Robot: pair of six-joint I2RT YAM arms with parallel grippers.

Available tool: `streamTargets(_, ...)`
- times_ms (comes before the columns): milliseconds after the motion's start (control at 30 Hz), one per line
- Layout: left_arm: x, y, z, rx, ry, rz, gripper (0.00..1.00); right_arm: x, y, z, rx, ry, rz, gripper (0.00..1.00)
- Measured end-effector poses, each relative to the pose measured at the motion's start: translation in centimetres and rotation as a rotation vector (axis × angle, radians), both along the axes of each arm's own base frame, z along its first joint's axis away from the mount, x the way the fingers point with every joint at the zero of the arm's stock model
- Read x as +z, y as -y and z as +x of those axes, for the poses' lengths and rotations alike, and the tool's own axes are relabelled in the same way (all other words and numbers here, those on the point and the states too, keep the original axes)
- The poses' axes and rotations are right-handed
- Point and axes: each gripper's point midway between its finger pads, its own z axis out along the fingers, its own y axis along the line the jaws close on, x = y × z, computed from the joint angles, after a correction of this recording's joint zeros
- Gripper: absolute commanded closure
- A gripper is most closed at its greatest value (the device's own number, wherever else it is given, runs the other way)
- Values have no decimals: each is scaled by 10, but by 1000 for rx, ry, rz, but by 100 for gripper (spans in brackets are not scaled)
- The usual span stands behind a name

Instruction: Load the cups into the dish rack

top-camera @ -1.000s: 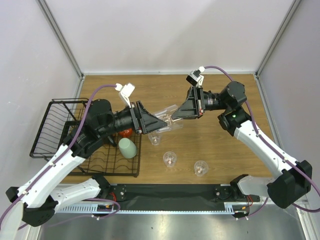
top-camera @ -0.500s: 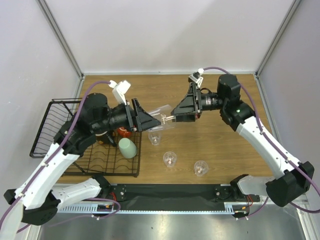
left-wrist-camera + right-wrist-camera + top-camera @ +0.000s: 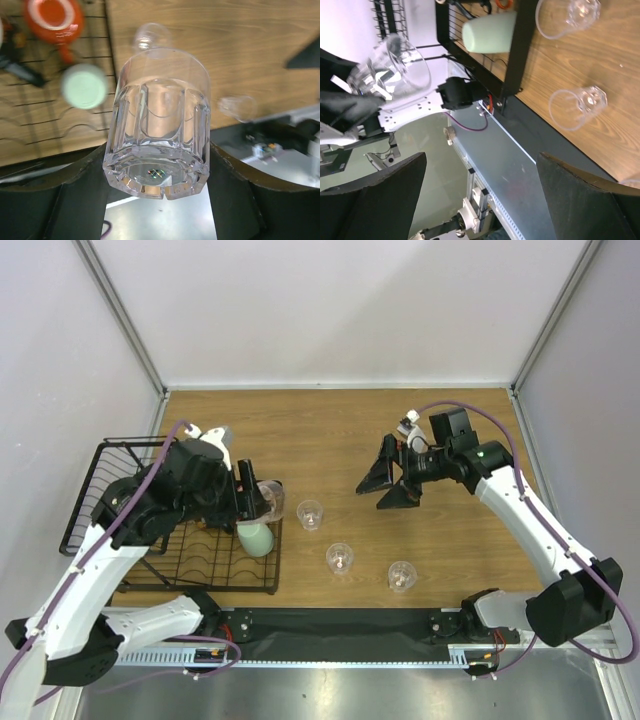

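A clear faceted tumbler [image 3: 159, 125] is clamped base-first between the fingers of my left gripper [image 3: 159, 156]. In the top view this gripper [image 3: 262, 498] holds it over the right edge of the black wire dish rack [image 3: 100, 502]. A pale mint-green cup [image 3: 255, 536] stands upside down in the rack, and in the left wrist view an orange-red cup [image 3: 52, 20] sits beside it. Three clear cups [image 3: 310, 514] [image 3: 340, 557] [image 3: 402, 575] stand on the table. My right gripper [image 3: 372, 496] hangs open and empty behind them, jaws wide in the right wrist view [image 3: 481, 165].
The rack's taller wire basket [image 3: 125, 455] is at its far left end. The black mat and metal rail [image 3: 340, 625] run along the near table edge. Grey walls close the left, back and right sides.
The right gripper has let go of the clear tumbler and pulled back to the right. My left arm has carried the tumbler leftwards to the rack's right edge.
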Motion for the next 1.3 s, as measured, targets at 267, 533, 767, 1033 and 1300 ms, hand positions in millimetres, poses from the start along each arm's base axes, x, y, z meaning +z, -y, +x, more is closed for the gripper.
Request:
streamTargets(267, -24, -34, 11, 149, 1, 135, 100, -9, 8, -10, -4, -18, -43, 0)
streamTargets(533, -55, -64, 17, 300, -75, 227, 100, -11, 10, -14, -8, -20, -51, 0)
streamTargets(767, -63, -77, 26, 370, -96, 270, 100, -19, 11, -17, -7, -41, -60, 0)
streamTargets(1033, -89, -90, 23, 425, -172, 322, 99, -19, 12, -15, -12, -40, -59, 0)
streamTargets(1300, -105, -105, 23, 470, -207, 398, 100, -21, 12, -14, -10, -40, -62, 0)
